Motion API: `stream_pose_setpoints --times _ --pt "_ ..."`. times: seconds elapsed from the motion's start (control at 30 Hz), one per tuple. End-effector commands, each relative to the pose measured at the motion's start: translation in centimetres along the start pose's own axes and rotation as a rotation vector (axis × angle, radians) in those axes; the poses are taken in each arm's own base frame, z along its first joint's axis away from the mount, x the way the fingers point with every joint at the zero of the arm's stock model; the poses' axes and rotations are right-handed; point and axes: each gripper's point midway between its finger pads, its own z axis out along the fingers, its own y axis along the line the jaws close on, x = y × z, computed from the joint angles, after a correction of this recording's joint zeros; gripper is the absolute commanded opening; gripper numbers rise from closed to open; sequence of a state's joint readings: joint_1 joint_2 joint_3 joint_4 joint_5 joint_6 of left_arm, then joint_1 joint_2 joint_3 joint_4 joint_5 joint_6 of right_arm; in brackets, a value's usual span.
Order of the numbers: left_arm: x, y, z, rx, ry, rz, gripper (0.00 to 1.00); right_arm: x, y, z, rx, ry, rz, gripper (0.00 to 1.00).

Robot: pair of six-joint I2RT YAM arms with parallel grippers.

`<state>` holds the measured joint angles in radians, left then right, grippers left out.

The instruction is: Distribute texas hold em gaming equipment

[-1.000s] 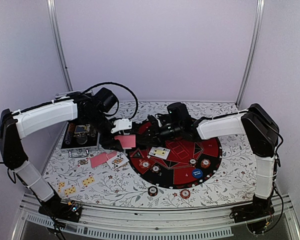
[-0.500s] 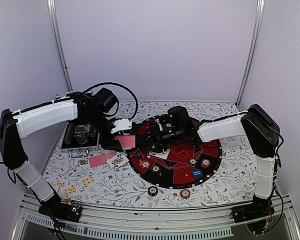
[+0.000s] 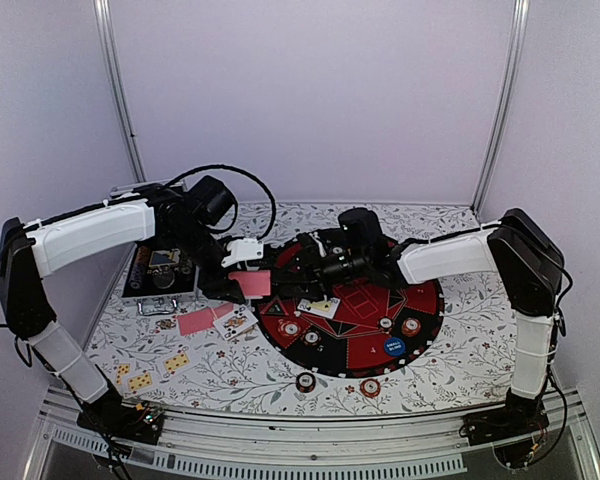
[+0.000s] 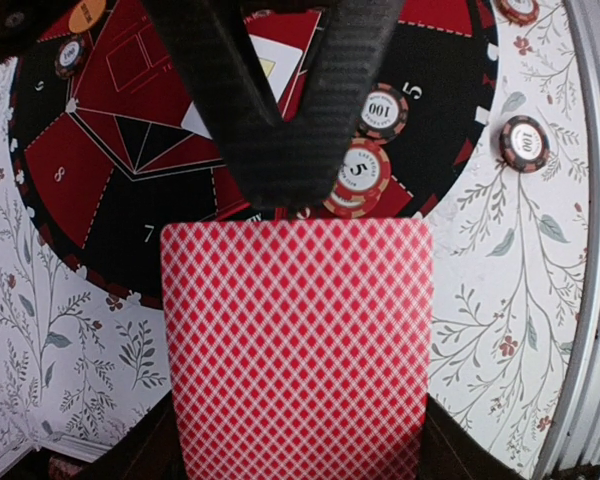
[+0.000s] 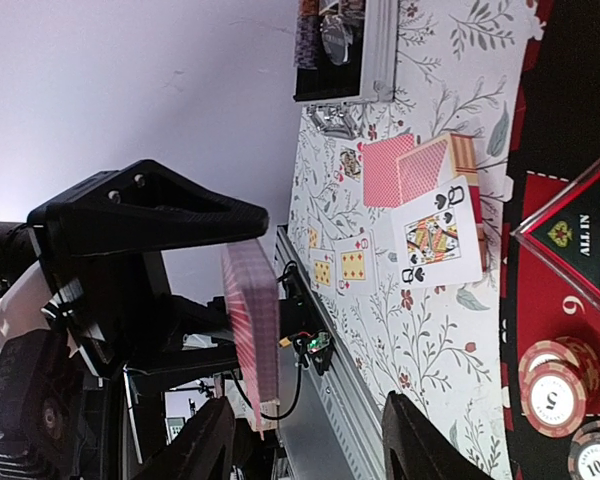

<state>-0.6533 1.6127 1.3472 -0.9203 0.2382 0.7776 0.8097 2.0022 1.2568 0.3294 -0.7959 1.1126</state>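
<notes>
**A:** What is the left gripper (image 3: 236, 275) doing?

**B:** It is clenching a deck of red-backed cards (image 3: 254, 284) and holding it off the table (image 3: 450, 360) at the left edge of the round mat (image 3: 425, 300). In the left wrist view the patterned back is filling the lower half of the picture.

**A:** And the right gripper (image 5: 310, 408)?

**B:** It is hanging released, with its fingers apart and nothing gripped between them. It is pointing at the deck from close by, and its wrist view is showing the deck edge-on.

**A:** Where are the other cards lying?

**B:** One face-up card (image 3: 320, 307) is lying on the mat near the right gripper. A queen (image 5: 435, 240) is lying face-up on the table beside the mat, touching some face-down cards (image 5: 385, 170). Two more face-up cards (image 3: 177, 362) are sitting toward the front left corner.

**A:** And the chips?

**B:** A hundred chip (image 4: 380, 110) and a five chip (image 4: 360, 172) are sitting side by side on the mat. Another chip (image 4: 525, 142) is resting on the table just off it. A blue disc (image 3: 394, 347) is lying on the mat's near part. The metal case (image 3: 160, 272) is sitting at the far left.
</notes>
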Motion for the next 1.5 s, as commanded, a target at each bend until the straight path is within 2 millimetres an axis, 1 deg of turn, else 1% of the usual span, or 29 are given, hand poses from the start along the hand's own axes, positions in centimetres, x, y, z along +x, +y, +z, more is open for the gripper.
stream_pose_setpoints --times 0.0,0.03,0.2,0.23,0.47,0.6,0.8,0.9,1.0,1.2,1.47 --pt "-0.3 0.3 -0.6 -0.007 -0.015 0.001 0.51 0.2 2.9 0.5 -0.070 0.015 -0.048 0.52" --pt "-0.3 0.3 -0.6 -0.006 -0.015 0.001 0.51 0.3 2.8 0.7 -0.070 0.017 -0.044 0.52" --pt "-0.3 0.3 -0.6 -0.007 -0.016 0.001 0.51 0.3 3.3 1.2 -0.085 0.023 -0.050 0.46" --pt "-0.3 0.3 -0.7 -0.008 -0.015 0.000 0.51 0.3 3.5 1.3 -0.087 0.026 -0.053 0.44" --pt "-0.3 0.4 -0.6 -0.008 -0.012 -0.001 0.51 0.2 2.9 2.1 -0.083 0.038 -0.038 0.25" --pt "-0.2 0.4 -0.6 -0.008 -0.010 -0.001 0.51 0.2 3.0 2.4 -0.088 0.048 -0.037 0.21" --pt "-0.5 0.5 -0.8 -0.014 -0.015 0.001 0.50 0.2 2.5 2.5 -0.085 0.053 -0.025 0.15" --pt "-0.3 0.5 -0.7 -0.011 -0.007 -0.002 0.50 0.0 2.7 2.4 -0.090 0.049 -0.026 0.07" --pt "0.0 0.4 -0.6 -0.012 0.001 -0.004 0.50 -0.4 2.9 1.6 -0.093 0.035 -0.030 0.00" --pt "-0.1 0.4 -0.7 -0.012 -0.002 -0.006 0.51 -0.8 2.9 0.0 -0.092 0.006 -0.033 0.00" --pt "0.1 0.4 -0.8 -0.013 0.002 -0.010 0.51 -0.5 2.4 -0.8 -0.089 0.003 -0.029 0.00"
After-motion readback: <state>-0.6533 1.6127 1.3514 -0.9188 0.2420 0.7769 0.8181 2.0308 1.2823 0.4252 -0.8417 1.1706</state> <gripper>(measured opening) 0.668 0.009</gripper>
